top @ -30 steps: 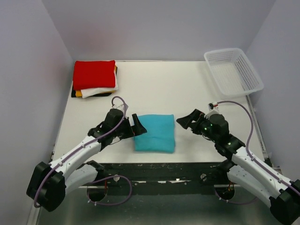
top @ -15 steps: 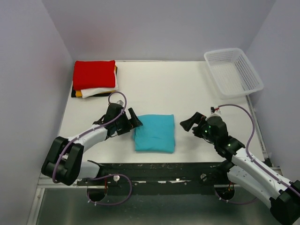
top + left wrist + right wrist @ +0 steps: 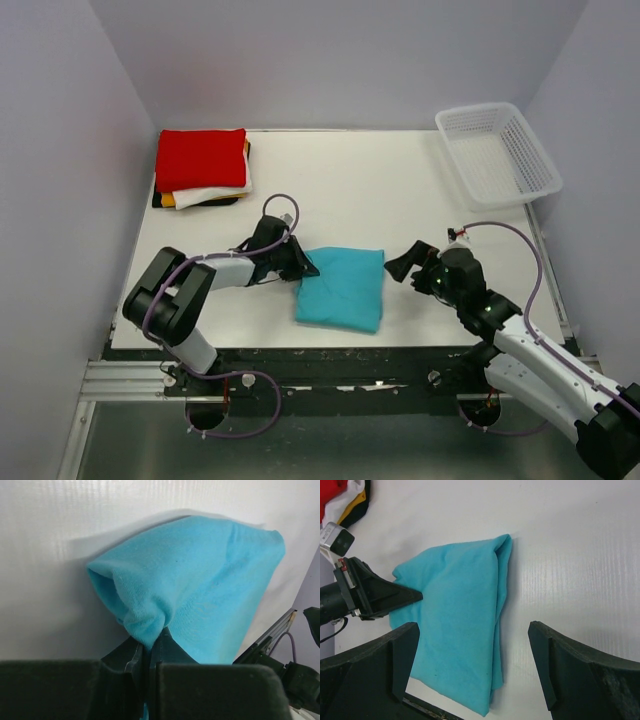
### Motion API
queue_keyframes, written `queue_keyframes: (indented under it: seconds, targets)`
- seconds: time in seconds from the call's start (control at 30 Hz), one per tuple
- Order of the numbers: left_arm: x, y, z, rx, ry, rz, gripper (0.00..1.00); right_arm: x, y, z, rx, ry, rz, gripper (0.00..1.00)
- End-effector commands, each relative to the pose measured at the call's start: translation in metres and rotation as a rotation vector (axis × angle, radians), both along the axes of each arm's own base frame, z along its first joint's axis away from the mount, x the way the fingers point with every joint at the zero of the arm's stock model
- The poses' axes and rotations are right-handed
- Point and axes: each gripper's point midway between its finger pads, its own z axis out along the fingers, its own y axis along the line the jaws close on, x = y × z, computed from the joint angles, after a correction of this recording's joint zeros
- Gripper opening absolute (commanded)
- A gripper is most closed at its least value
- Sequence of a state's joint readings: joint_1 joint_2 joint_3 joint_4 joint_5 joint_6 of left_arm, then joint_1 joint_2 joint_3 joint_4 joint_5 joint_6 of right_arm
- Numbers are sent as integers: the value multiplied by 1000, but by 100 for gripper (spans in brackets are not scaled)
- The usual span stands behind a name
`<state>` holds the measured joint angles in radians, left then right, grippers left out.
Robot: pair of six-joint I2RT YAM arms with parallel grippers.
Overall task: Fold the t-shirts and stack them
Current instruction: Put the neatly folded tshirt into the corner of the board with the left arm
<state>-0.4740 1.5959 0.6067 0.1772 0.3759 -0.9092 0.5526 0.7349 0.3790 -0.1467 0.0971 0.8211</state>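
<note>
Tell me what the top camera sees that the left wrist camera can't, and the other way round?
Only the top camera shows the stack of folded t-shirts, red on top, in the far left corner, the white basket at the far right, and the whole of the open right gripper. Only the left wrist camera shows up close how the turquoise t-shirt bunches into a little wad where it is pinched. Both show that t-shirt, the left gripper shut on its edge, and the white table.
</note>
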Motion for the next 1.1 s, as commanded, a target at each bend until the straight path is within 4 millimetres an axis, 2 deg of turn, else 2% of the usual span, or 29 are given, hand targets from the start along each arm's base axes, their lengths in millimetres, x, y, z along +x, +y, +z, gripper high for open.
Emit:
queue_keyframes:
  seconds: [0.0,0.13,0.23,0.37,0.47,0.63,0.8,0.97,1.07]
  targets:
    - [-38,25,-56,229,206,0,0,5,-5,2,-49,-28,-7,100]
    - [-25,27,-49,324,174,7,0,7,-5,-3,-69,-26,-2,100]
    - [-4,39,-33,434,115,38,0,7,-6,-5,-80,-26,1,100]
    - [34,61,2,631,27,92,0,7,-6,-9,-98,-29,15,100]
    - [70,66,31,724,-70,89,0,7,-9,-12,-122,-34,15,100]
    - [122,77,64,811,-139,32,0,7,-17,-19,-154,-32,-10,100]
    - [176,121,99,1007,-216,54,0,11,-33,-18,-207,-60,-72,100]
    - [224,157,152,1117,-345,79,0,12,-39,-16,-212,-79,-103,100]
    - [246,179,180,1172,-430,109,0,12,-42,-18,-220,-79,-115,100]
